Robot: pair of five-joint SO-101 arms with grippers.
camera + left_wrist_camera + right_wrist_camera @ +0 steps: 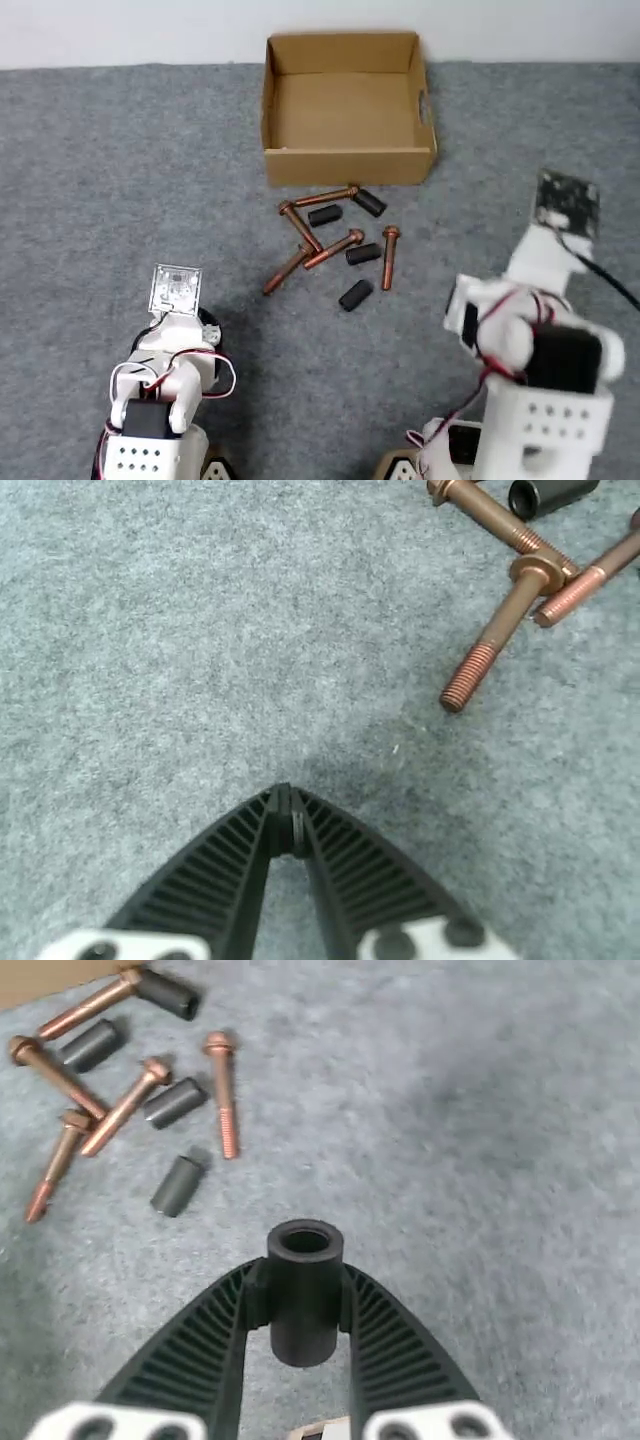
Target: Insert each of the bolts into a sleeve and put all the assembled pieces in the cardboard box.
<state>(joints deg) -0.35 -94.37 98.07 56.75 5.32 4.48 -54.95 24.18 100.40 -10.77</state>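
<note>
Black sleeve point(303, 1310) pinched in the right tool point(300, 1278), bore exposed. Pressed together and empty, the left tool point(286, 815) sits nearer the bolt point(497, 640), whose threaded end faces it.

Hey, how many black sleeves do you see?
5 sleeves: one held in the right end effector; four lie among the bolts before the box.

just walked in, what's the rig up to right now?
The right gripper is shut on a black cylindrical sleeve, holding it above the grey carpet. The left gripper is shut with nothing in it. Five copper-coloured bolts and four more black sleeves lie scattered in front of the brown cardboard box, which has nothing in it yet.
</note>
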